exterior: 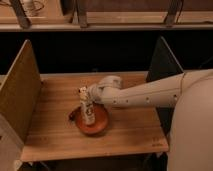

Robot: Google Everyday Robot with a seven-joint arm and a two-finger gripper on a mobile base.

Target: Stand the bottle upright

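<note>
The bottle (86,106) is slim and whitish-cream with a pale label bearing a dark mark. My gripper holds it roughly upright over the round orange-brown bowl (96,125) on the wooden table (55,131). My gripper (93,98) reaches in from the right on a pale arm and sits right against the bottle's upper right side. The contact between gripper and bottle is hidden by the wrist.
Tall panels stand at the table's left (19,92) and right (163,62) sides. A dark gap and a shelf lie behind the table. A small dark thing (73,116) lies at the bowl's left rim. My pale body fills the lower right (192,135).
</note>
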